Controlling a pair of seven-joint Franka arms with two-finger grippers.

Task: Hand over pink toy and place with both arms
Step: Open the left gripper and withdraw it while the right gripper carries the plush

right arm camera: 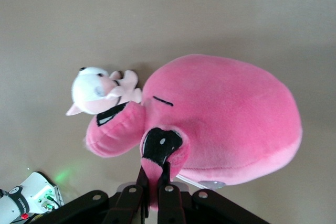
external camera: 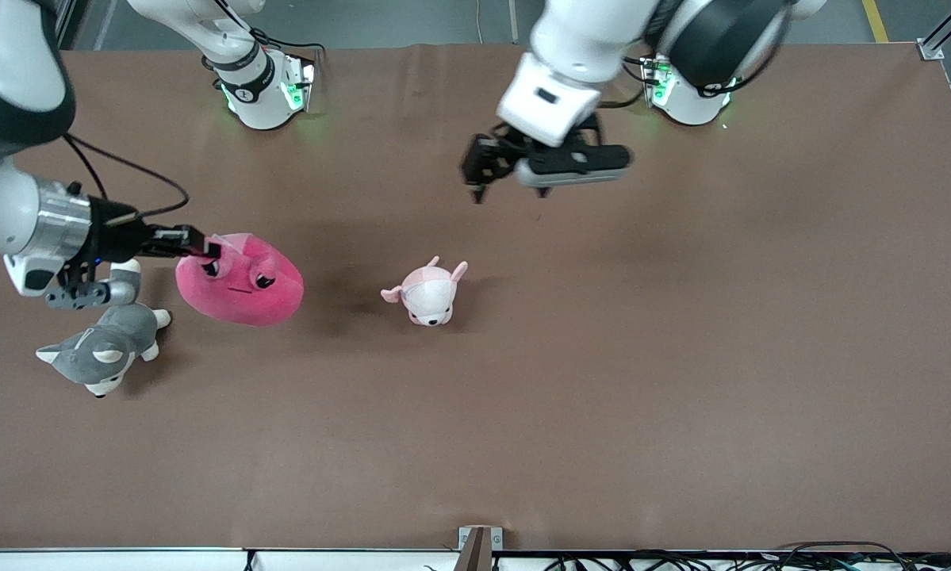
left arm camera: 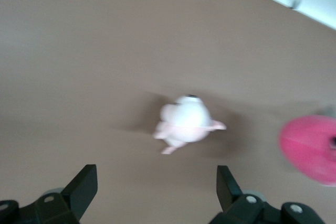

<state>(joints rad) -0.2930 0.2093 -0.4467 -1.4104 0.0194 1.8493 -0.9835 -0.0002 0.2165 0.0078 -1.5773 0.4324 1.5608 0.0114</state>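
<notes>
Right pincer (external camera: pixel 210 249) clamped on pink toy (external camera: pixel 241 280) at its ear, husky plush (external camera: pixel 102 349) beside. Left pincer (external camera: pixel 481 176) spread wide, empty, over bare tabletop (external camera: pixel 681 357).

Brown worktop under even light

The worktop (external camera: pixel 681 357) filled the frame; grey floor (external camera: pixel 412 20) ran along the top, cables (external camera: pixel 761 559) along the bottom right.

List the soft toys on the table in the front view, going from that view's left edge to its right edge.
Grey-and-white husky plush → pink toy, pinched by the shut right gripper → small pale pink-and-white plush.
</notes>
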